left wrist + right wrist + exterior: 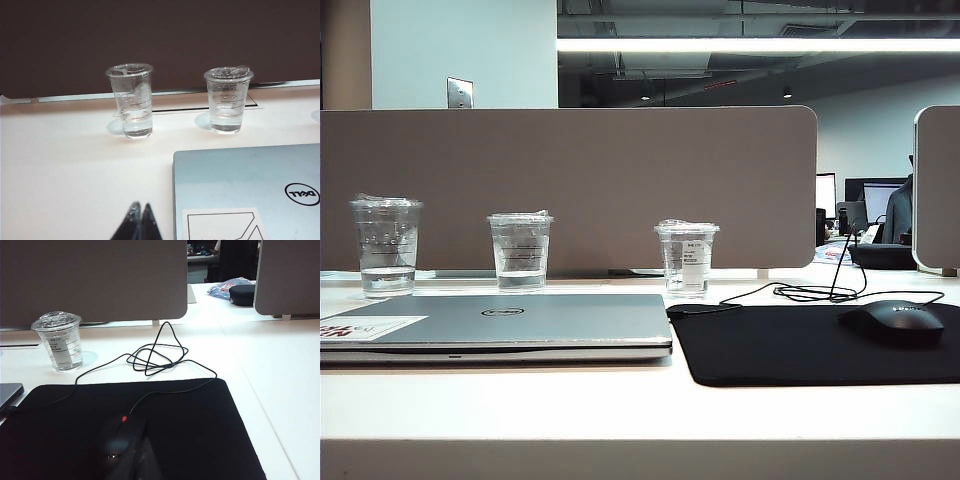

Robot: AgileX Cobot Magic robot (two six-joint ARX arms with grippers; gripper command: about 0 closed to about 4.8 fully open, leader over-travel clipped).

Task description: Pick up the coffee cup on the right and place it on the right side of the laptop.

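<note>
standing coffee cup (58, 341), well beyond right claw (135, 457)

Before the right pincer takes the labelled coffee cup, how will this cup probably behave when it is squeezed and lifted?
The coffee cup looks like thin clear plastic, so its wall may flex under a firm squeeze. It seems nearly empty, so probably light and easy to tip. The smooth tapered side could slip; the lid should limit spills. The right pincer is shut, well short of it.
</note>
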